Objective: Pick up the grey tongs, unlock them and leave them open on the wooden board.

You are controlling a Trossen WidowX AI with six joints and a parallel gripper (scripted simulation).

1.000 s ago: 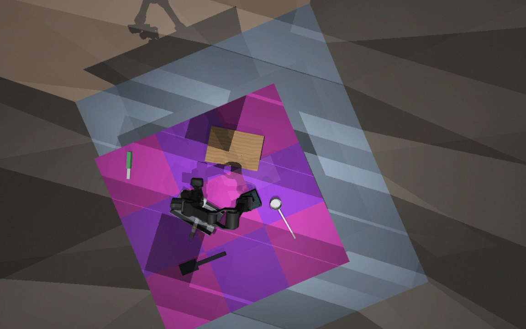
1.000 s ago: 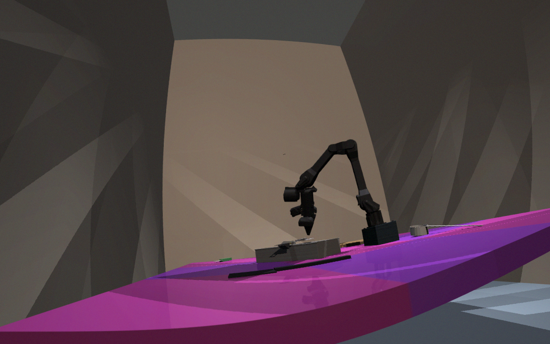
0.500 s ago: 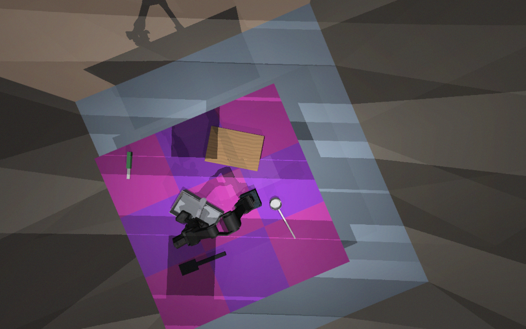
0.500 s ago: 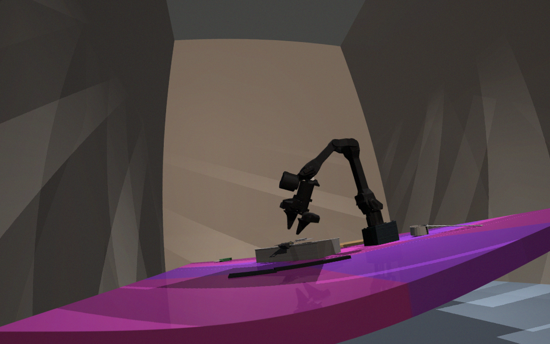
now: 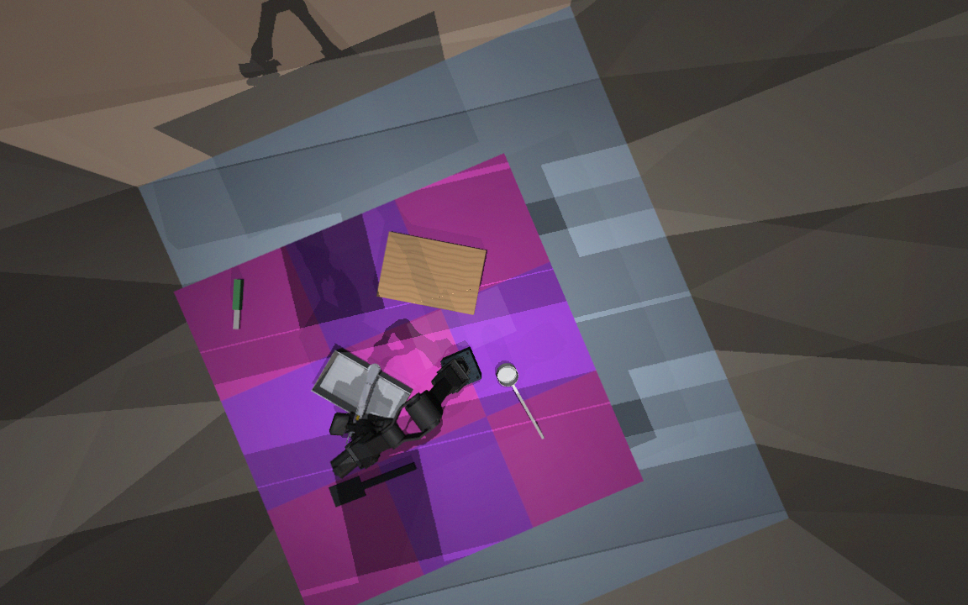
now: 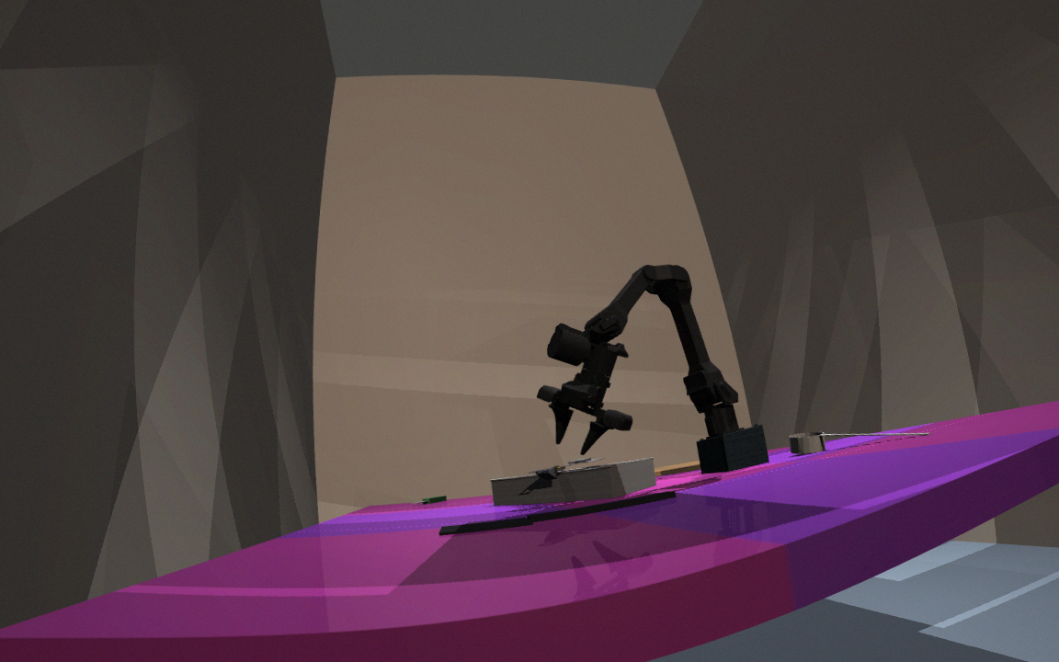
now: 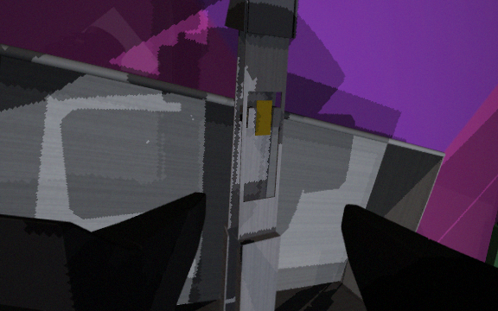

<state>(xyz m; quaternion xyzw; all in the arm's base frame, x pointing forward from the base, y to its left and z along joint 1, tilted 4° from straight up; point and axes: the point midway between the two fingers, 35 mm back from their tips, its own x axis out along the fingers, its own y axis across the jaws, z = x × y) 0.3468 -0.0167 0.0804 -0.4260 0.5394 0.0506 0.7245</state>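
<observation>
- The gripper [image 6: 581, 434] hangs above the grey tongs [image 7: 255, 173], fingers partly spread, holding nothing.
- The tongs lie across the roasting tin [image 5: 337, 383], one end past its rim.
- The wooden board [image 5: 431, 272] lies apart from the tin on the bench [image 6: 517, 567].
- A yellow piece [image 7: 264, 117] shows on the tongs.

Dim, patchy light is cast in angular bands across the bench [image 5: 548, 451]; the arm's hard shadow is thrown onto the wall beyond it, and the bench's edges are bowed by distortion in the exterior view

Arm [image 6: 665, 296] arched — fingers [image 6: 560, 424] apart, downward
</observation>
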